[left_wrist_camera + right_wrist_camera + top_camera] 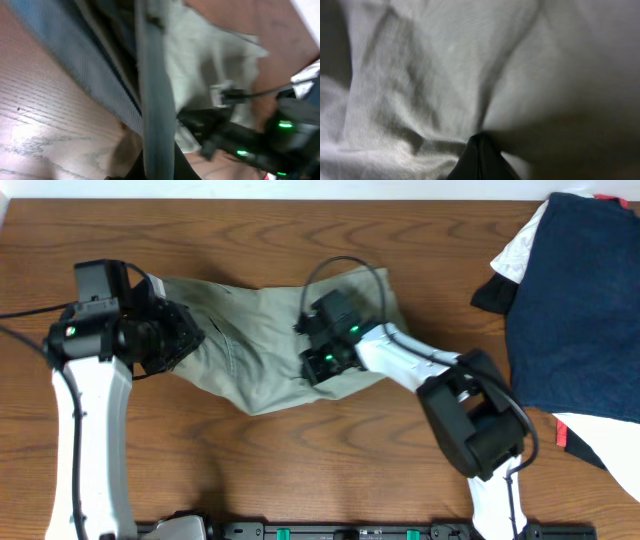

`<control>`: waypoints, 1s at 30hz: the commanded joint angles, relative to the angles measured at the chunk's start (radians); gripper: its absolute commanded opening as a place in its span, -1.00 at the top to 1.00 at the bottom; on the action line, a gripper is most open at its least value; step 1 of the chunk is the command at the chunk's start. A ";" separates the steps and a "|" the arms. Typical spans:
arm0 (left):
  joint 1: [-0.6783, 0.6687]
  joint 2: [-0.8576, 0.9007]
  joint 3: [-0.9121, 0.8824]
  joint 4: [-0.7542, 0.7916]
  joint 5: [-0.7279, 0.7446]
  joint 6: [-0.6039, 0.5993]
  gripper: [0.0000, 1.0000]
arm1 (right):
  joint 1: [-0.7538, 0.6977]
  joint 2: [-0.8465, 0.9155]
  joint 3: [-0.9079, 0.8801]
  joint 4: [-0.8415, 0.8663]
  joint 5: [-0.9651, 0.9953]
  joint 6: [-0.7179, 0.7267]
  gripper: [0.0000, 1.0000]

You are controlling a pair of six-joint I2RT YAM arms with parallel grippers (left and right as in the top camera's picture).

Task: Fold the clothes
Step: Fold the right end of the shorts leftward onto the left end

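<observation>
The khaki shorts (255,330) lie crumpled across the middle of the wooden table. My left gripper (180,338) is at their left edge. In the left wrist view it (157,167) is shut on a strip of the shorts (156,90) that runs up between the fingers, and the view is blurred. My right gripper (318,358) sits on the right part of the shorts. In the right wrist view its fingertips (480,150) are together in the pale cloth (420,75), which fills the view.
A large navy blue garment (575,300) lies at the right edge over a white garment (520,245). More white cloth with a red mark (600,442) lies below it. The right arm (240,145) shows in the left wrist view.
</observation>
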 commanded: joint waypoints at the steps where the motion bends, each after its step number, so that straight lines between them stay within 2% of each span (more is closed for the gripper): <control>1: -0.013 -0.055 0.016 0.002 0.018 -0.019 0.88 | 0.064 0.079 -0.018 0.005 -0.003 0.040 0.97; 8: -0.014 -0.052 0.016 0.015 0.015 -0.019 0.88 | 0.043 0.002 0.035 -0.053 -0.002 0.026 0.97; 17: -0.014 -0.033 0.016 0.040 0.015 -0.003 0.88 | -0.200 -0.211 0.091 -0.249 0.233 0.013 0.93; 24: -0.024 -0.029 0.016 0.042 0.016 -0.001 0.88 | -0.359 -0.176 0.074 -0.349 0.248 -0.032 0.98; 30: -0.108 -0.019 0.016 0.076 0.016 -0.026 0.88 | -0.369 -0.105 0.017 -0.336 0.252 -0.047 0.98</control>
